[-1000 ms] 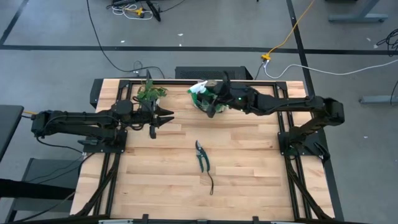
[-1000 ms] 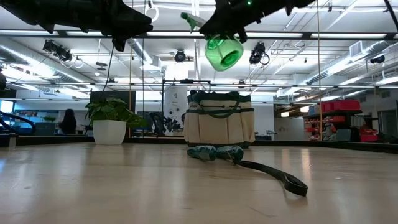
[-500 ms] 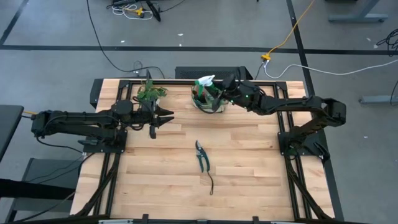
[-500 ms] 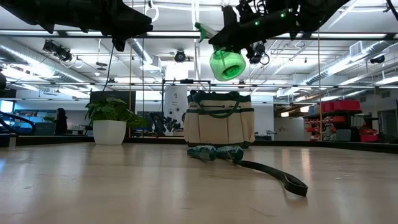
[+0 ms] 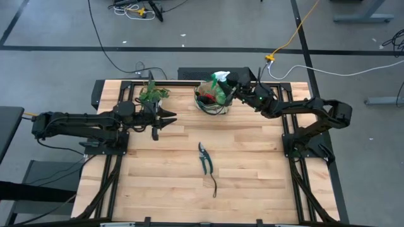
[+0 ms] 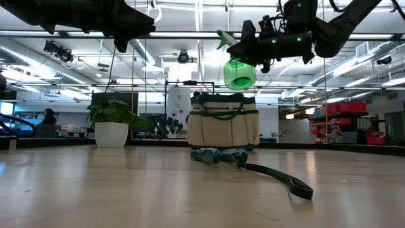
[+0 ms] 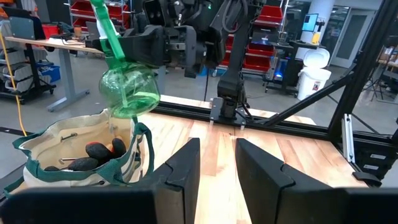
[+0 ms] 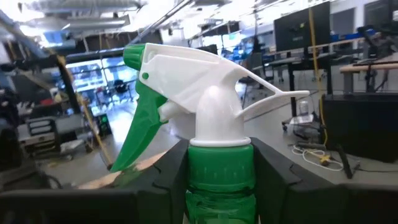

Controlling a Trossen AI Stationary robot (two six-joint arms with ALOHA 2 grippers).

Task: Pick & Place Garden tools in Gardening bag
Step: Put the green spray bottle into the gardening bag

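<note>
- Right gripper (image 6: 253, 47), upper centre-right of the low view, is clamped on the neck of the translucent green plastic spray bottle with white trigger head (image 6: 238, 71); the right wrist view shows both dark fingers pressed against the green collar.
- Change noted: over the last second the bottle has travelled toward the right of the low view and now hangs just above the small beige canvas gardening bag with dark green trim and loop handles (image 6: 223, 126), clear of its rim.
- In the high view the bottle (image 5: 218, 88) overlaps the bag's opening (image 5: 203, 104) at upper centre of the frame.
- Left wrist view shows dark and red items already lying inside the bag (image 7: 37, 146).
- Judgement: carry complete; lowering and release remain.
- Dark-handled pruning shears with a trailing strap (image 5: 205, 157) lie mid-table, not yet bagged.
- Left gripper (image 5: 165, 120), centre-left of the high view, idles with fingers apart, holding nothing.
</note>
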